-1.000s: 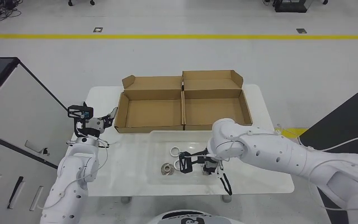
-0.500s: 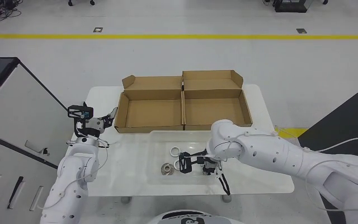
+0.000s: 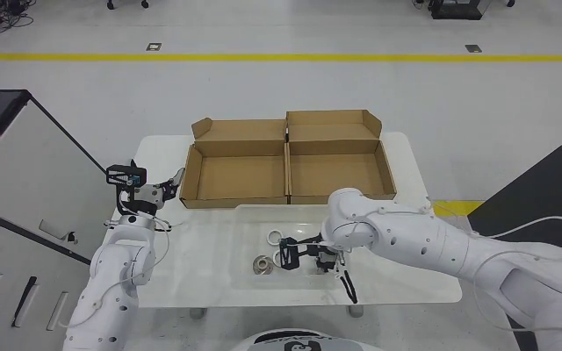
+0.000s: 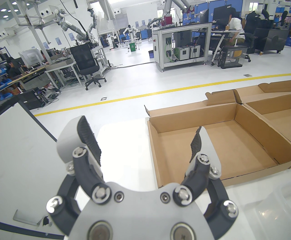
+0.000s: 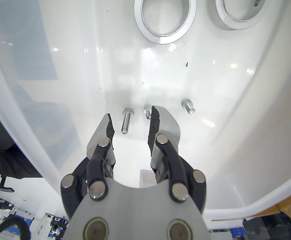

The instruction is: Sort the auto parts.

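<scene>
In the right wrist view a long bolt (image 5: pixel 126 120) lies on the white tray (image 5: pixel 75 75), between the fingers of my open right gripper (image 5: pixel 131 123). A short bolt (image 5: pixel 147 111) is partly hidden behind one finger (image 5: pixel 154 122), and another short bolt (image 5: pixel 188 106) lies apart to the side. Two metal rings (image 5: pixel 164 20) (image 5: pixel 241 13) rest farther off. From above, the right gripper (image 3: pixel 291 256) hangs low over the tray (image 3: pixel 219 254) beside the rings (image 3: pixel 262 263) (image 3: pixel 275 235). My left gripper (image 4: pixel 141 138) (image 3: pixel 167 187) stands open and holds nothing, by the left cardboard box (image 4: pixel 204 141).
Two open cardboard boxes (image 3: pixel 235 175) (image 3: pixel 338 173) sit side by side at the back of the table, just behind the tray. The tray's raised rim (image 5: pixel 250 200) curves close around the right gripper. A white panel (image 3: pixel 44 167) stands left of the table.
The right arm has shifted slightly to the left over the tray, its gripper staying near the bolts. The left arm has not moved.
</scene>
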Robot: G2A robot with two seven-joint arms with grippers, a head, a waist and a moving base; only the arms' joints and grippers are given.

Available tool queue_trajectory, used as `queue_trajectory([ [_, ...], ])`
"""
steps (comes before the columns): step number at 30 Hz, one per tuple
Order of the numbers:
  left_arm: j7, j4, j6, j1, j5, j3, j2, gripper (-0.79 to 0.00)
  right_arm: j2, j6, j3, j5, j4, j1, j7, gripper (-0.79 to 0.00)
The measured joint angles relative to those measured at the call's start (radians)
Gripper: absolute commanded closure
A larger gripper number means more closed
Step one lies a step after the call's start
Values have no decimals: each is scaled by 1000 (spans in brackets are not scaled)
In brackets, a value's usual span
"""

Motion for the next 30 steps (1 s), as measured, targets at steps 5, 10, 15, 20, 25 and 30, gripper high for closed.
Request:
queue_trajectory([
  [5,0,0,0,0,0,0,0,-785,-7,-1,0,-7,11,-3,-1,-363],
  [10,0,0,0,0,0,0,0,-785,-14,7,0,-11,20,-7,7,-302],
  [15,0,0,0,0,0,0,0,-785,-18,18,0,-12,31,-11,18,0],
  [20,0,0,0,0,0,0,0,-785,-20,20,0,-11,34,-4,20,0],
  [25,0,0,0,0,0,0,0,-785,-6,17,0,34,11,32,17,0],
  [30,0,0,0,0,0,0,0,-785,28,8,0,102,-36,82,8,0],
])
